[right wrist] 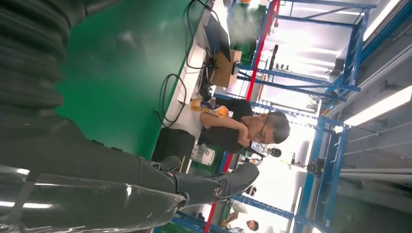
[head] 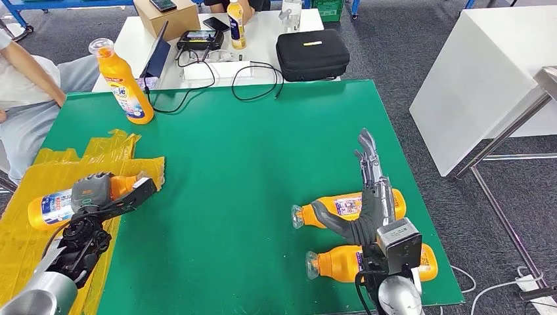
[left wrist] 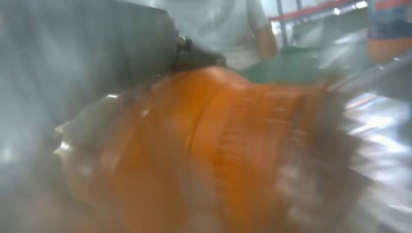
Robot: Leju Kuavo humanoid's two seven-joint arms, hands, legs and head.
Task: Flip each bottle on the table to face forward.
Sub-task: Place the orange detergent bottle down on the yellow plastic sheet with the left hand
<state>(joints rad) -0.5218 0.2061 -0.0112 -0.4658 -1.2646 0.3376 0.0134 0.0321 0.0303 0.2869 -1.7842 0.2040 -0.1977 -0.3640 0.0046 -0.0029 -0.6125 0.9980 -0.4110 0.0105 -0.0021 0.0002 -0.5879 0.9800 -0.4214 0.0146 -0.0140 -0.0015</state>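
Bottles [head: 348,206] near table [head: 263,164] edge, under right robot hand [head: 371,190].

The upright orange bottle [head: 122,81] at about ten o'clock on the green table [head: 263,157] carries a blue and white label with large letters that look like "Je"; its smaller print and the lying bottles' labels are unreadable.

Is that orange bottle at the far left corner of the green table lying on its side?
No, the orange bottle at that corner stands upright on the green table, cap up, while the others lie flat.
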